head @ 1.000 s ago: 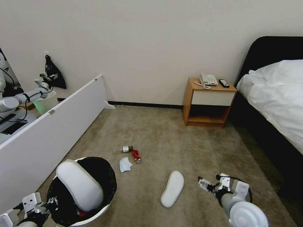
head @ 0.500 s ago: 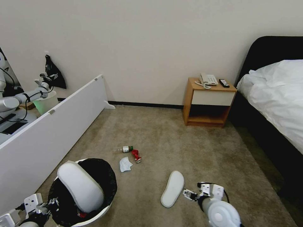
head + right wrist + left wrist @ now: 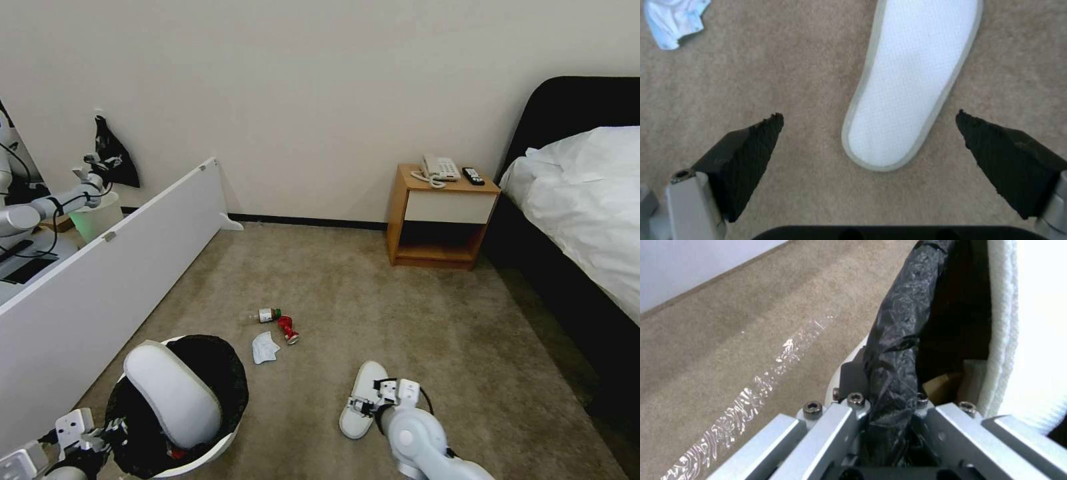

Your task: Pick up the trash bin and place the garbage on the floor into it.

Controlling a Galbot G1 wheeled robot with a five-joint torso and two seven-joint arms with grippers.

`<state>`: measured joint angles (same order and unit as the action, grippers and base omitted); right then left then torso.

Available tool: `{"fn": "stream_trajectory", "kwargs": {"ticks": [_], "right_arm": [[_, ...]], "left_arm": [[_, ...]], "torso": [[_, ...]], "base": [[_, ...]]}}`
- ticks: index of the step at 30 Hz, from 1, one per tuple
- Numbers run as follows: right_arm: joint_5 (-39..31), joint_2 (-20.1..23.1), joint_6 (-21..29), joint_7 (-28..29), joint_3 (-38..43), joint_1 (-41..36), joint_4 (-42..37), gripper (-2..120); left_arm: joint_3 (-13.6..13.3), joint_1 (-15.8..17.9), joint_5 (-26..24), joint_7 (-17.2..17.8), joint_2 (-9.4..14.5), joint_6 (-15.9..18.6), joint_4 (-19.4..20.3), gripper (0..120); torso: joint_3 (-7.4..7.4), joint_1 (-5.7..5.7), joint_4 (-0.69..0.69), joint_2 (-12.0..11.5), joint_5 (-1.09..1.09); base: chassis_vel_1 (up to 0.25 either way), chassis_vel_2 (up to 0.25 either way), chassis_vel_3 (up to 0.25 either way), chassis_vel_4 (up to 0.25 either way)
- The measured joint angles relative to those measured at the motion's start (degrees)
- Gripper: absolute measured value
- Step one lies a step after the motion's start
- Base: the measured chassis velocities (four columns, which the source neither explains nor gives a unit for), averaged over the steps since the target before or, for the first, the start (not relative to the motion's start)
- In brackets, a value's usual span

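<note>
The trash bin (image 3: 230,383), white with a black bag over its rim, stands at the lower left. One white slipper (image 3: 172,395) sticks up out of it. My left gripper (image 3: 107,437) is shut on the bin's bag-covered rim (image 3: 896,350), which runs between the jaws in the left wrist view. A second white slipper (image 3: 370,377) lies flat on the beige carpet floor (image 3: 373,307). My right gripper (image 3: 363,405) hangs open just above its near end, and the slipper (image 3: 911,83) lies between the spread fingers (image 3: 751,143). Farther off lie a crumpled white mask (image 3: 265,347), a crushed red can (image 3: 288,329) and a clear bottle (image 3: 265,315).
A long white panel (image 3: 100,287) runs along the left, with another robot arm and a pale bin (image 3: 97,215) behind it. A wooden nightstand (image 3: 440,217) stands against the back wall. A bed (image 3: 580,213) takes up the right side.
My right arm has swung left and down, from beside the floor slipper to directly over its near end. The left gripper and the bin have stayed in place.
</note>
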<state>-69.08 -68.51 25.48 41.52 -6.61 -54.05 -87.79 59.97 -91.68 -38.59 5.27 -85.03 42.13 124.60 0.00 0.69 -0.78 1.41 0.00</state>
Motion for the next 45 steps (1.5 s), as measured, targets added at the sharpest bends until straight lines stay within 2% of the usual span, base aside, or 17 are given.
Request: {"fn": "stream_trajectory", "kwargs": {"ticks": [12,45], "right_arm": [[2.42,-3.39,-1.3,-2.1,-1.71,3.93,8.88,98],[7.27,-7.13,-3.07,-6.74,-3.35,8.87,23.32,98]], "left_arm": [[-0.06,0.02,-0.15,-0.2,0.12,0.0,-0.15,2],[-0.88,0.34,-0.2,-0.72,0.3,0.0,-0.94,2]], "torso": [[0.0,0.0,-0.01,0.0,0.0],[-0.01,0.0,-0.01,0.01,0.0]], "base": [[0.0,0.0,0.0,0.0],[0.0,0.0,0.0,0.0]]}}
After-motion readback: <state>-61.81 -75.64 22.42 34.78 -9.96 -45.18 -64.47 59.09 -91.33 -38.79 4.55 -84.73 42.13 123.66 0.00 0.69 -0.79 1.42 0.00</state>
